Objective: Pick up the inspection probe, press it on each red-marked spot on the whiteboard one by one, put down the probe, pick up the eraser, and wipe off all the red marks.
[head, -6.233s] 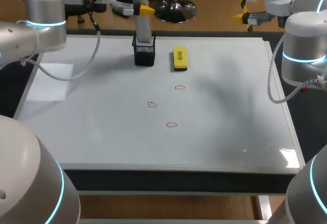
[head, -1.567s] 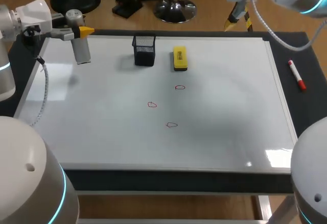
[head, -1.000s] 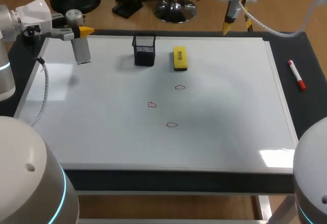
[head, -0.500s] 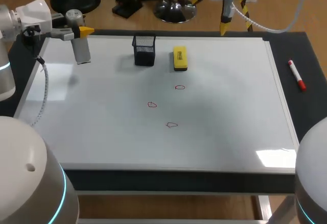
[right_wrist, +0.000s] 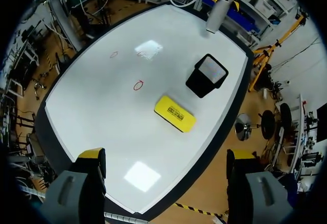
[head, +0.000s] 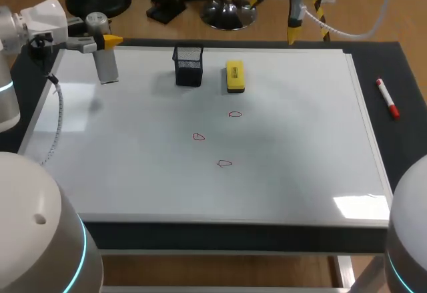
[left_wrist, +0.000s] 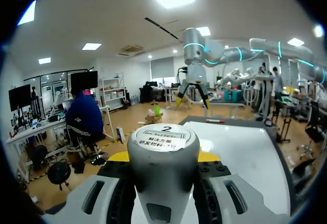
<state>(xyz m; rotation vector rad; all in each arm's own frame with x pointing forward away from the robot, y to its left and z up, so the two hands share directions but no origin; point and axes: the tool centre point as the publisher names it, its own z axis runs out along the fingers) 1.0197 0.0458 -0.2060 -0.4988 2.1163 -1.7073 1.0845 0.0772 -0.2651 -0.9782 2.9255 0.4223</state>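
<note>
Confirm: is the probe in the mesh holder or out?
Out. The left pincer is shut on the probe near the whiteboard's far left corner; the black mesh holder beside the eraser stands empty.

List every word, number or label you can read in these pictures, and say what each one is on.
"2": on the white label on the inspection probe's end.
Smaller lines under that number, same label: too small to read.
Dark label on the yellow eraser: too small to read.
Red marks on the whiteboard: drawn loops, not writing.
</note>
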